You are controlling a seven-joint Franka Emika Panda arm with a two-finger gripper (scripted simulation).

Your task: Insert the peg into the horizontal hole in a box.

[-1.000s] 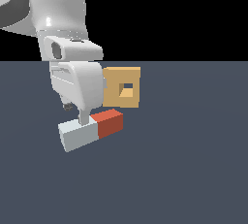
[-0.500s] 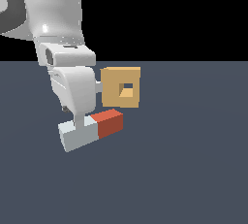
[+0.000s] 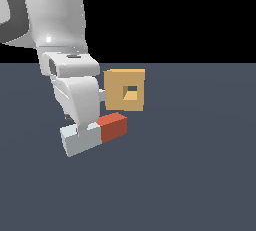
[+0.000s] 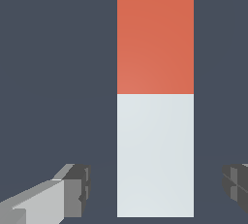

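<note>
Although the red-and-white peg [image 3: 94,134] lies flat on the dark table [image 3: 200,175], just in front of the tan box [image 3: 125,90], nothing is inserted yet. The square hole [image 3: 130,93] stands empty. The gripper [image 4: 157,191] straddles the peg's white half, spread wide, pads [image 4: 77,189] apart from its sides. Grasping, lifting, aligning and inserting all remain.

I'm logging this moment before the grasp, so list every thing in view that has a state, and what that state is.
gripper: open, one finger on each side of the peg's grey-white half, gaps showing on both sides.
peg: lying flat on the floor, not gripped, outside the box.
box: upright on the floor behind the peg.
hole: empty, nothing inserted.
</note>
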